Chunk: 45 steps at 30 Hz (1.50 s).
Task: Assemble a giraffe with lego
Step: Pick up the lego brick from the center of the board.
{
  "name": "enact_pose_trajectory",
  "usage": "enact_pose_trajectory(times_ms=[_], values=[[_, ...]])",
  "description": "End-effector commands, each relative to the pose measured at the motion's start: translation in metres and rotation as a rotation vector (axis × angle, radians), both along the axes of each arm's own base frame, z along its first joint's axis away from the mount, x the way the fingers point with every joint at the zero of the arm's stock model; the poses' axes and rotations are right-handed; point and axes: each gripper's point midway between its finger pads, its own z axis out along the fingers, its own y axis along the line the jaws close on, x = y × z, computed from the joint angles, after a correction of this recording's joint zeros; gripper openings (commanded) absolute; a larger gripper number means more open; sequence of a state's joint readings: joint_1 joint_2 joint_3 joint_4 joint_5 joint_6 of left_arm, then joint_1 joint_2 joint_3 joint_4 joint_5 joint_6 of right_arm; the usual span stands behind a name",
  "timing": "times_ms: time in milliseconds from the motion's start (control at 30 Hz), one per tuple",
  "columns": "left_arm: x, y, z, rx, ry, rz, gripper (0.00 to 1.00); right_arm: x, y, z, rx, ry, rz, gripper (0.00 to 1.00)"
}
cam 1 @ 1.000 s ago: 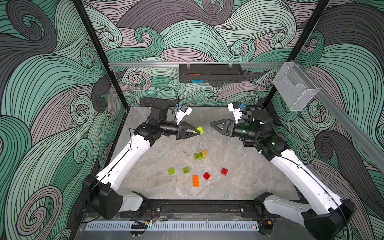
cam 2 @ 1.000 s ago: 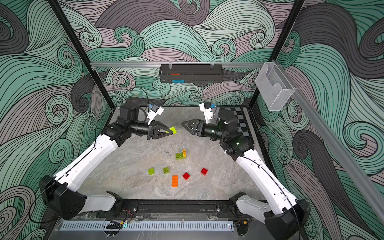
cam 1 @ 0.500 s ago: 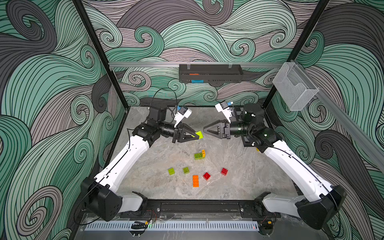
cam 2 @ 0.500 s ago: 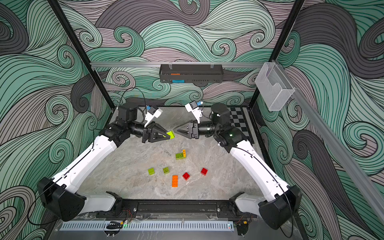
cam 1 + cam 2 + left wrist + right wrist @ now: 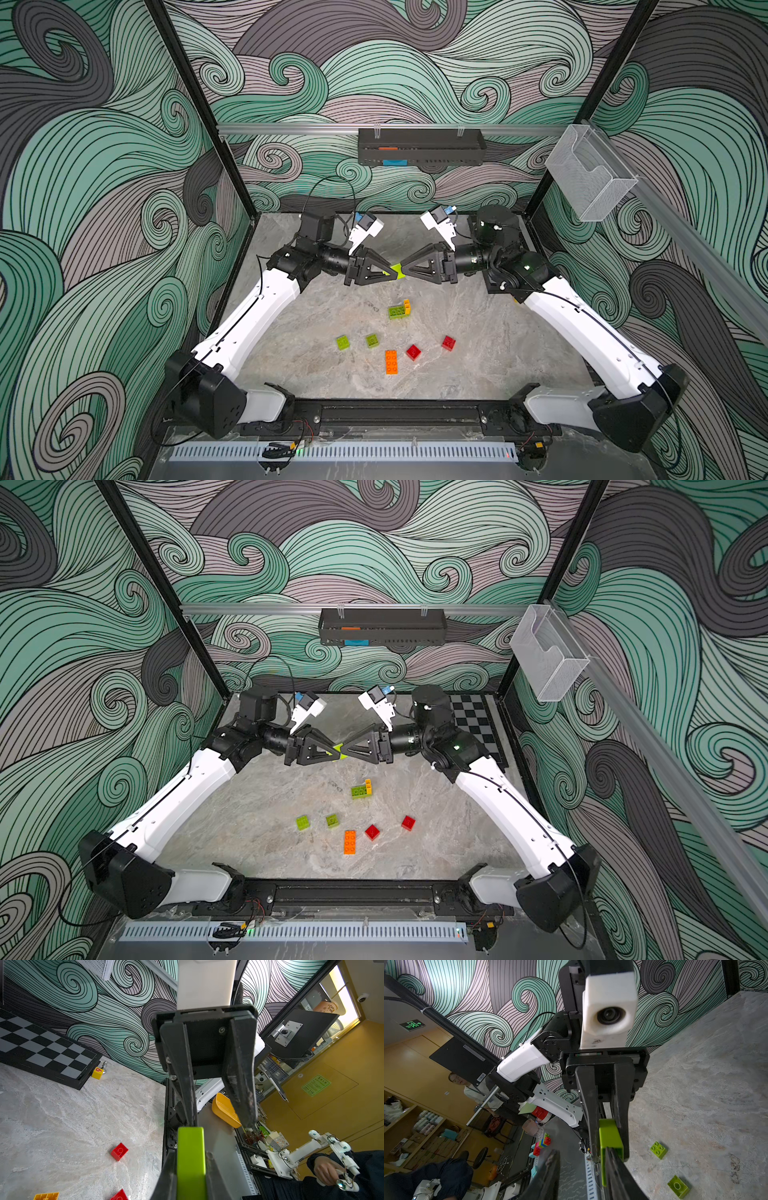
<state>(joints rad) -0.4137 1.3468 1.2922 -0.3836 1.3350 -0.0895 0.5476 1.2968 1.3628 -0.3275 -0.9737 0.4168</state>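
Lego bricks [image 5: 391, 362] lie loose on the near side of the table [image 5: 316, 316]. My left gripper [image 5: 390, 273] squeezes one green brick [image 5: 191, 1157] up in the middle. I think that lets my right gripper [image 5: 404, 272], half open, take it. One finger [image 5: 185, 1095] touches it.

Your left hand [image 5: 393, 272] pinches one lime green brick [image 5: 191, 1151] aloft; the other bricks [image 5: 372, 340] lie scattered below it.

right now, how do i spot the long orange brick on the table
On the grey marble tabletop, find the loose bricks nearest the black front rail. The long orange studded plastic brick lies beside a red brick; its red and lime green neighbours are square, it alone is elongated.
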Motion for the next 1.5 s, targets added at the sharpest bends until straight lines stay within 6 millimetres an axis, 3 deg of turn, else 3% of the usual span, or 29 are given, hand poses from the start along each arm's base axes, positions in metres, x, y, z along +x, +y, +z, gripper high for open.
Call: enact_pose_trajectory(times_ms=[0, 400, 700, 1200, 1467], values=[[-0.010, -0.001, 0.022, -0.052, -0.073, -0.052, 0.00, 0.004, 0.002, -0.016, -0.059, 0.029, -0.031, 0.42], [-0.014, -0.002, 0.023, -0.060, -0.084, -0.076, 0.00, -0.001, 0.003, -0.025, -0.087, 0.044, -0.006, 0.40], [-0.017, 0.000, 0.023, -0.067, -0.095, -0.088, 0.00, 0.021, -0.014, -0.023, -0.099, 0.027, -0.119, 0.48], [-0.019, -0.002, 0.023, -0.065, -0.093, -0.095, 0.00, 0.001, 0.003, -0.023, -0.082, 0.060, -0.001, 0.39], [-0.020, -0.001, 0.022, -0.063, -0.096, -0.092, 0.00, -0.005, 0.002, -0.004, -0.043, 0.052, 0.036, 0.42]])
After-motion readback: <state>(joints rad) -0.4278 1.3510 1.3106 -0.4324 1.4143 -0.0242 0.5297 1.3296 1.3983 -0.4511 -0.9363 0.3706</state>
